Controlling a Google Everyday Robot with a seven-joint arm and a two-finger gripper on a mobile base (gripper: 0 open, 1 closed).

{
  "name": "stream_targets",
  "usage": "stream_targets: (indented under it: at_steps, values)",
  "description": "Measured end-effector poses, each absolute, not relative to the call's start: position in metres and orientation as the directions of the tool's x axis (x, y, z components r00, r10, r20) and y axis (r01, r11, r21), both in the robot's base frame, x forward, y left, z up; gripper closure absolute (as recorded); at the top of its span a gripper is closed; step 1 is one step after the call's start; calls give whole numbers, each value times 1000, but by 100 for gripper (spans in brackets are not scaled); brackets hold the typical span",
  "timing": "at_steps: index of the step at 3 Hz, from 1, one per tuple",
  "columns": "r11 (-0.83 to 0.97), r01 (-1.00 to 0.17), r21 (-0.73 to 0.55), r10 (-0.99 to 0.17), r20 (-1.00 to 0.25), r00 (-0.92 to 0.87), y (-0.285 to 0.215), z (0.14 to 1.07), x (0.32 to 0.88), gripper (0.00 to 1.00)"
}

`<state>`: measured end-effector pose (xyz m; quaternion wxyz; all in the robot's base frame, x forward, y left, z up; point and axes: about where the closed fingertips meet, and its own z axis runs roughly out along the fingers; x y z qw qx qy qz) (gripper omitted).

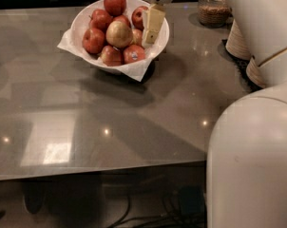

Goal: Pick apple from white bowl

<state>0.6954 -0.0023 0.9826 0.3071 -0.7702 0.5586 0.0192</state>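
The white bowl (81, 20), lined with a white napkin whose corners stick out, stands at the back of the grey table. It holds several dark red apples and the one pale yellow-green apple (119, 33), which lies near the middle on top. My gripper (152, 25) hangs over the right side of the bowl, just right of the pale apple and above the red ones. I see nothing held in it.
My white arm (257, 127) fills the right foreground and hides most of the stacked white plates (236, 42). A glass jar (212, 6) stands at the back right. The grey table (86, 122) stretches forward, with cables on the floor beneath.
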Motion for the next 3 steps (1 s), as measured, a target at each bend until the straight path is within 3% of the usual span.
stream_targets:
  at_steps: [1, 2, 3]
  values:
    - [-192, -878, -439, -829, -406, 384, 9, 968, 712, 1]
    - [-199, -888, -415, -808, -443, 388, 22, 952, 723, 16]
    - [-205, -895, -396, -790, -473, 390, 35, 939, 730, 23]
